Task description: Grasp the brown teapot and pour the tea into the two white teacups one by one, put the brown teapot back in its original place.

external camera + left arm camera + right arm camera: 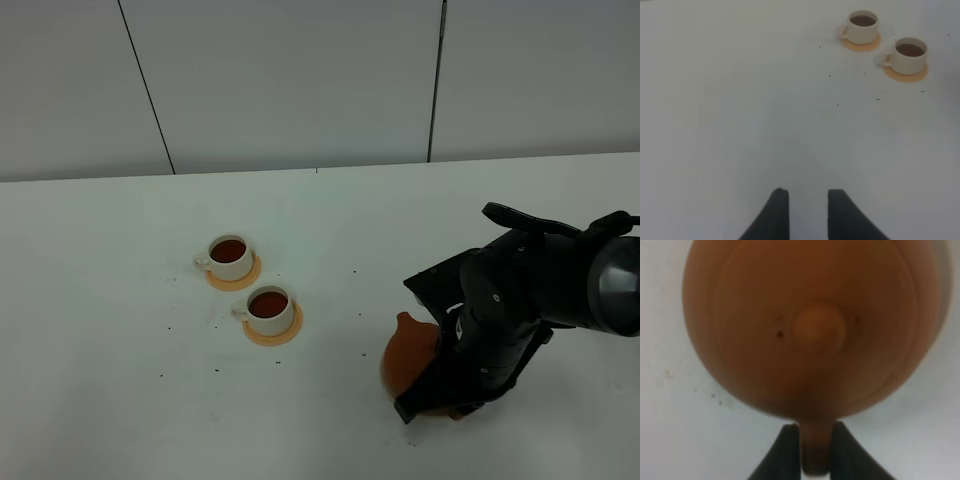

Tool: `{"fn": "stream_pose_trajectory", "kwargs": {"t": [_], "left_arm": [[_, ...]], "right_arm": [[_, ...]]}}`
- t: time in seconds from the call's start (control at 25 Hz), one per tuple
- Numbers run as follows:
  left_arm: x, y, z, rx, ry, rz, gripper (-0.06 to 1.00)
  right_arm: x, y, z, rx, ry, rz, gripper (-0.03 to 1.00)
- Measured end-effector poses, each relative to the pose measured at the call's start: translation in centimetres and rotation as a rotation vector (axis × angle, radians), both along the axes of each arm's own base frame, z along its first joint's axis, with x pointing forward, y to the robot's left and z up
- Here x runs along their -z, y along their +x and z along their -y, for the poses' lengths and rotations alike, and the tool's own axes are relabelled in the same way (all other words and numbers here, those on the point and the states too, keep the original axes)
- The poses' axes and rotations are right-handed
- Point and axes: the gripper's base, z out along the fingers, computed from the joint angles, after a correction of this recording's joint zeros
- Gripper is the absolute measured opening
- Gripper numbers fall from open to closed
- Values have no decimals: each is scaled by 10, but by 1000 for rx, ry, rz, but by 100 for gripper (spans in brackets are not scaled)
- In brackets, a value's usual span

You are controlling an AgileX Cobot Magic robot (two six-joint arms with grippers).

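Right wrist view: round reddish-brown clay teapot [812, 330], handle pinched between right gripper [811, 452] jaws for setting down; both filled cream-white teacups [250, 283] well apart from it; left gripper [808, 212] slightly parted, empty.

The round reddish-brown clay teapot [812, 330] looks matt and smooth. The two small cream-white cups [862, 27] [910, 55] have a glazed ceramic sheen. The white table [120, 300] looks smooth and matt, speckled with dark crumbs.

Tabletop tea set: item count
One squat reddish-brown clay teapot [408, 352]; two small cream-white handled teacups [231, 257] [268, 308]; two round orange-tan saucers [216, 280] [292, 331].
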Motion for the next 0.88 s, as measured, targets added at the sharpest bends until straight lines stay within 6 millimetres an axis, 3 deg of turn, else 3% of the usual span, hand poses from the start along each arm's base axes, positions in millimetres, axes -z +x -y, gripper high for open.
{"fn": "stream_pose_trajectory", "kwargs": {"t": [0.2, 0.36, 0.56, 0.76, 0.88], "left_arm": [[0, 0, 0, 0, 0, 0, 26], [0, 0, 0, 0, 0, 0, 26], [0, 0, 0, 0, 0, 0, 26], [0, 0, 0, 0, 0, 0, 26], [0, 0, 0, 0, 0, 0, 26]], "right_arm": [[-3, -1, 1, 3, 3, 4, 42], [-15, -3, 5, 2, -15, 21, 53], [-46, -3, 23, 111, -59, 101, 56], [-80, -1, 58, 251, -98, 185, 56], [-88, 3, 83, 329, -135, 169, 56]]}}
